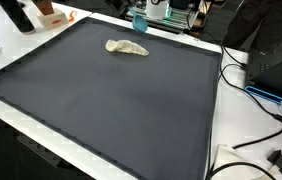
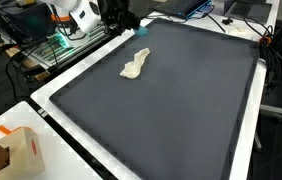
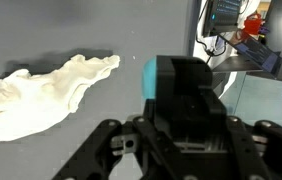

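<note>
Over the dark mat (image 1: 101, 100), the gripper (image 1: 138, 21) is hovering near the crumpled cloth (image 1: 126, 47), its claw spread apart because it is holding a teal object.

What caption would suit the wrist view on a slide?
Wrist view: the gripper near a crumpled cream cloth lying on a dark grey mat.

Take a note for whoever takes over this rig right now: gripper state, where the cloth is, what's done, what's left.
Gripper: up near one edge of the mat, holding a teal object. Its fingertips are in view.
Cloth: pale and crumpled, lying on the dark mat close to that same edge, apart from the gripper.
Done: teal object gripped and lifted.
Left: the cloth is not yet touched.
</note>
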Robot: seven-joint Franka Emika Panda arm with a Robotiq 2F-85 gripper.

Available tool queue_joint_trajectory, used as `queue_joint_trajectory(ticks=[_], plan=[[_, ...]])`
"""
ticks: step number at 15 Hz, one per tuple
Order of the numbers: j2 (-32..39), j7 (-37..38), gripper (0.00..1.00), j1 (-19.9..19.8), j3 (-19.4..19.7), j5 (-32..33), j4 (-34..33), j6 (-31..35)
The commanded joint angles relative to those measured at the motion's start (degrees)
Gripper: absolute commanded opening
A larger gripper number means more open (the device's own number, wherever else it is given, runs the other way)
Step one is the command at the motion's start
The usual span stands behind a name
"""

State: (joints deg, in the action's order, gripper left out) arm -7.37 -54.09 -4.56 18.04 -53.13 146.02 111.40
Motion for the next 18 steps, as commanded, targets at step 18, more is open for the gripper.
queue_joint_trajectory(ticks=[18], plan=[[19.13, -1.98, 0.25, -8.84, -3.04, -11.08, -10.51, -12.01]])
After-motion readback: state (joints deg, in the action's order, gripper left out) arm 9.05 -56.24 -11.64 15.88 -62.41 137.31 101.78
